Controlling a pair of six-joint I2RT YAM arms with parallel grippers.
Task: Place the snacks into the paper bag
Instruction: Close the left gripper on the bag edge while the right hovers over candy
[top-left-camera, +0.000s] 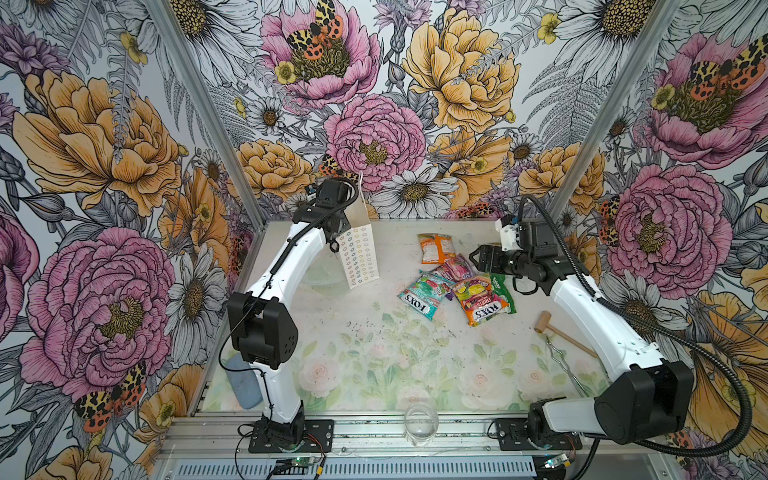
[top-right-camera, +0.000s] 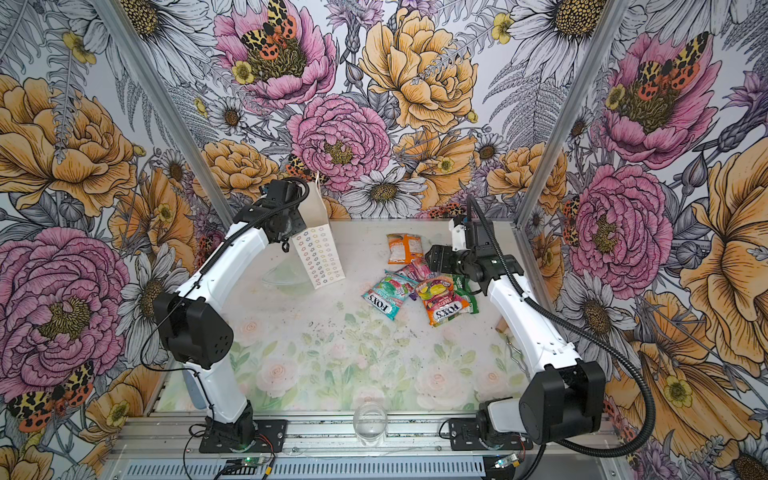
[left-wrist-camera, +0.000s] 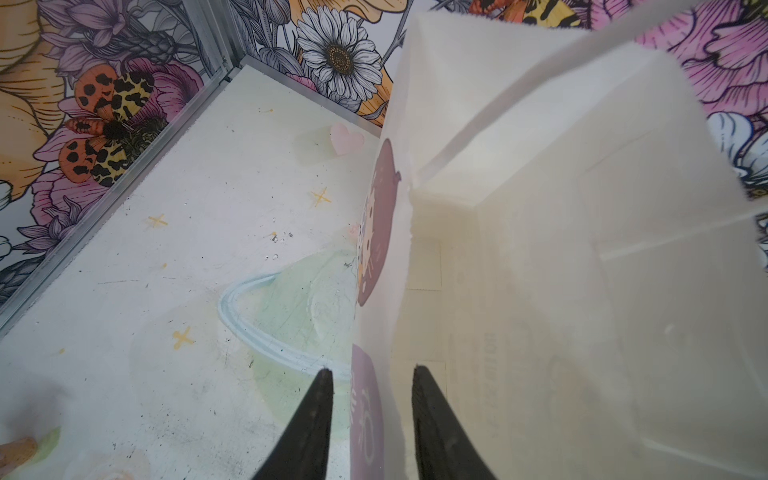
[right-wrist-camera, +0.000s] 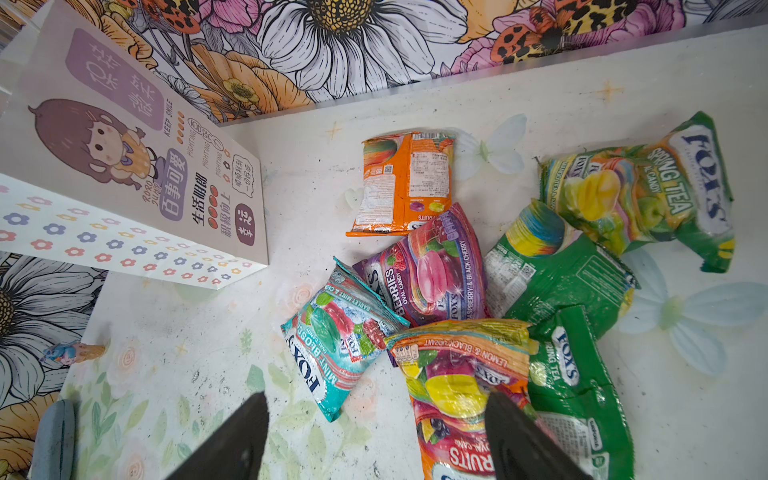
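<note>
The paper bag (top-left-camera: 360, 257) stands upright at the far left. The left gripper (left-wrist-camera: 372, 374) straddles its wall, jaws part-spread either side of the paper and not nipping it. The snacks (top-left-camera: 457, 286) lie heaped well to the bag's right. The right gripper (right-wrist-camera: 374, 399), on the nearer arm, hangs high over them with jaws wide and empty, and the orange-and-yellow packet (right-wrist-camera: 457, 374) lies directly beneath.

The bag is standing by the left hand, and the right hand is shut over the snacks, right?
Not shut: the right wrist view shows the right hand open over the snacks. The bag does stand by the left hand.
</note>
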